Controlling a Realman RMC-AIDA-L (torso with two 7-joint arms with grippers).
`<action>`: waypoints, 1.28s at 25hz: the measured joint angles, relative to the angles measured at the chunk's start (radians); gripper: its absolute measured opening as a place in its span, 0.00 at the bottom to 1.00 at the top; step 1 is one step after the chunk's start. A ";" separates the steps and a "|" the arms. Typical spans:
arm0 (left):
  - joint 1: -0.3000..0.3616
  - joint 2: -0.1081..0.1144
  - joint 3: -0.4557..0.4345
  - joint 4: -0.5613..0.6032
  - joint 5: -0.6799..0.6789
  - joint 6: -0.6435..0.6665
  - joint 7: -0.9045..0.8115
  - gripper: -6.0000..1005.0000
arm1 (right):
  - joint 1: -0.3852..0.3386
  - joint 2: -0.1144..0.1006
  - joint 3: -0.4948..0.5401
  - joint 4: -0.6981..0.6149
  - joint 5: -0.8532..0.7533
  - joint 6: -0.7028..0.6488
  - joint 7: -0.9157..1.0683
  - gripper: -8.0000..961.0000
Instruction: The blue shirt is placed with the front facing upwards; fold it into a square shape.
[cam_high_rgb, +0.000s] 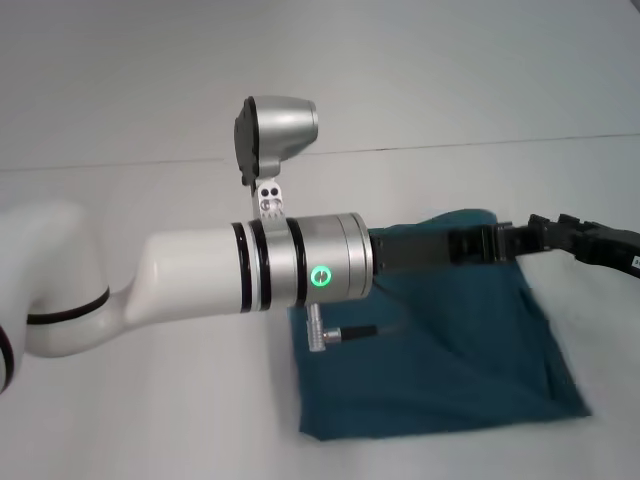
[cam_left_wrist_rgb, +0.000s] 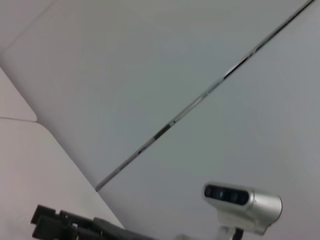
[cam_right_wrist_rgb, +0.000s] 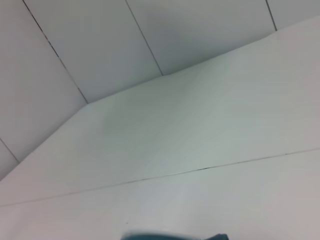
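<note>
The blue shirt lies as a folded, roughly four-sided teal-blue bundle on the white table, right of centre. Neither lettering nor label shows on the shirt. My left arm reaches across the head view from the left, and its black left gripper is at the shirt's far right corner. My right gripper comes in from the right edge and is well below it near that same corner. The shirt's far edge rises towards the two grippers. A sliver of the shirt shows in the right wrist view.
My left arm's silver wrist and black gripper hide the shirt's far left part. A thin seam crosses the table behind the shirt. The left wrist view shows grey wall panels, a silver camera and a black part.
</note>
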 joint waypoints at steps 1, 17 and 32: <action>0.001 0.000 0.000 0.000 -0.001 0.003 0.003 0.13 | 0.001 -0.003 0.000 0.000 -0.003 -0.002 0.006 0.67; 0.167 0.016 -0.334 0.042 0.198 0.139 0.116 0.70 | 0.059 -0.085 0.000 -0.090 -0.224 -0.146 0.325 0.67; 0.333 0.032 -0.750 0.182 0.621 0.400 0.172 0.95 | 0.200 -0.077 -0.023 -0.014 -0.370 -0.072 0.518 0.66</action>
